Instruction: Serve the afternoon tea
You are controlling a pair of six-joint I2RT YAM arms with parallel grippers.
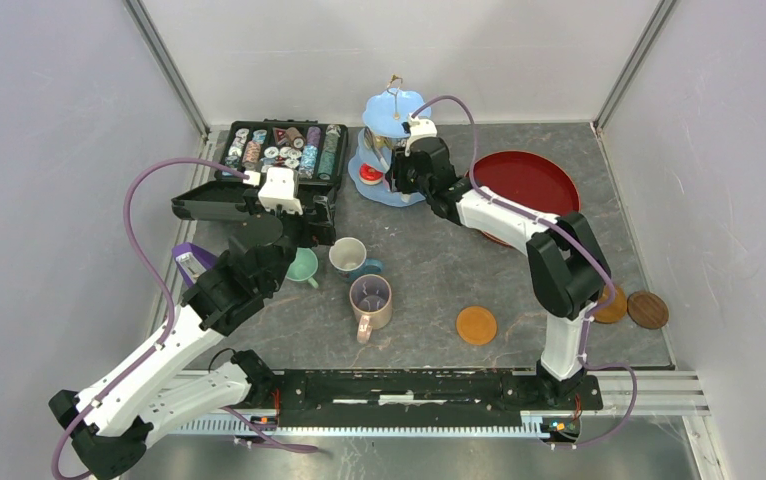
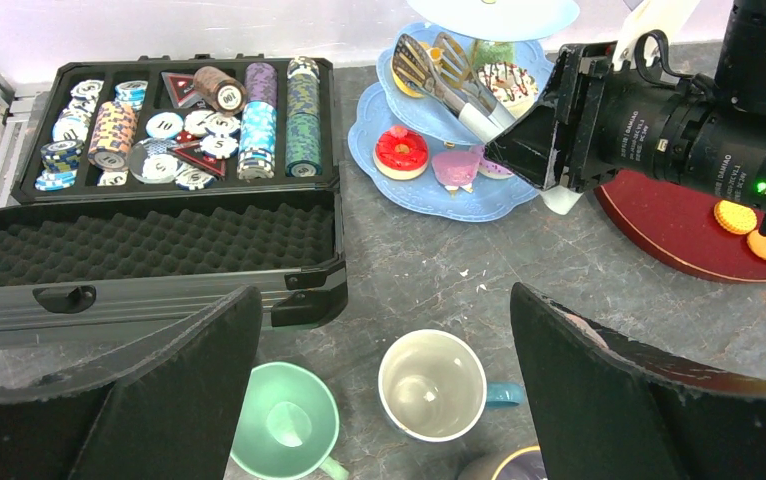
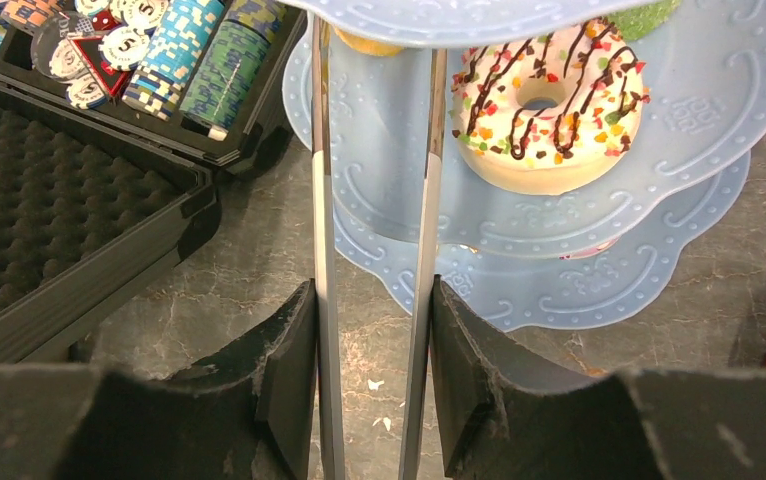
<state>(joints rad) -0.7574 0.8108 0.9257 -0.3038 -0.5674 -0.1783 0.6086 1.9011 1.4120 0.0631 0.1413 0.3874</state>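
Observation:
The pale-blue three-tier stand [image 1: 391,110] stands at the back, holding pastries: a red doughnut [image 2: 401,150] on the bottom tier and a white sprinkled doughnut [image 3: 544,100] on the middle tier. My right gripper [image 3: 372,300] is shut on metal tongs [image 3: 324,200], whose tips reach onto the middle tier, left of the white doughnut. My left gripper [image 2: 384,300] hangs open over the mint green mug [image 2: 284,420] and the white-and-blue mug [image 2: 432,385], holding nothing. The tall pink-purple mug [image 1: 370,298] stands just in front of them.
An open black case [image 1: 284,150] of chips lies at the back left, close to my left gripper. A red tray [image 1: 524,180] with two orange biscuits [image 2: 735,216] lies right of the stand. Brown coasters lie at front centre [image 1: 476,325] and far right [image 1: 647,309].

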